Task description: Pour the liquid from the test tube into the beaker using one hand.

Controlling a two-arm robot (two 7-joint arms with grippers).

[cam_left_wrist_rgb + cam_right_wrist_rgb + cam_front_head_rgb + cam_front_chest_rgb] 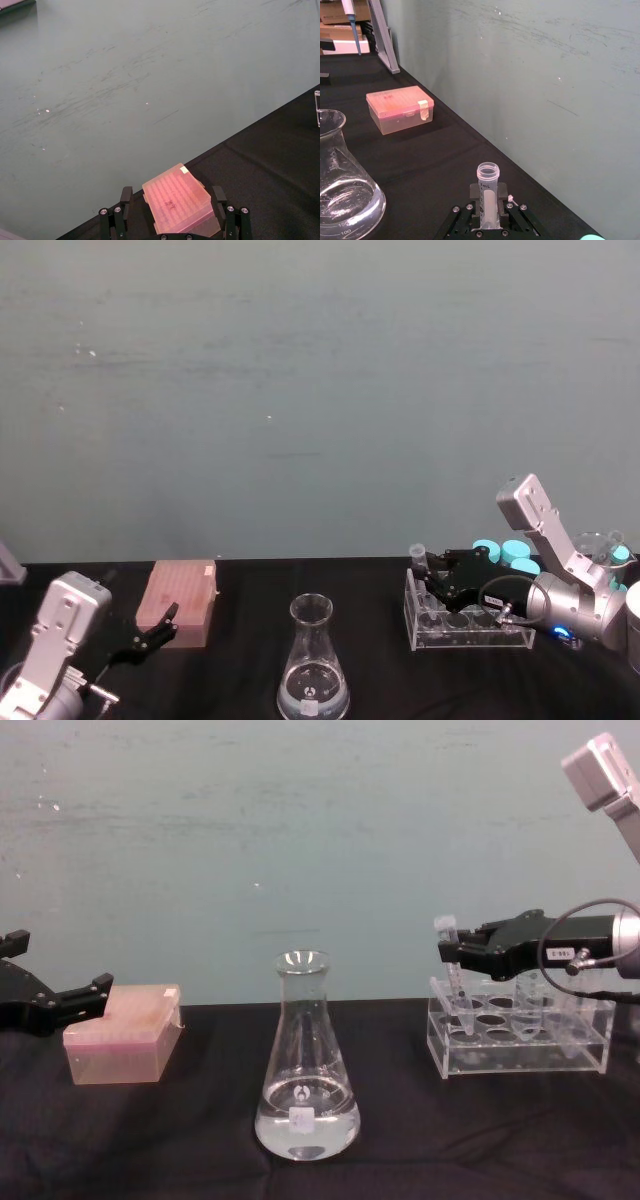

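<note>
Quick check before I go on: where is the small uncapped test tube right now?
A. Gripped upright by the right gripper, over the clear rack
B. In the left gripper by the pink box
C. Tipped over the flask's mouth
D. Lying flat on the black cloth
A: the right gripper is shut on the test tube, which stands upright at the left end of the rack, well to the right of the beaker.
</note>
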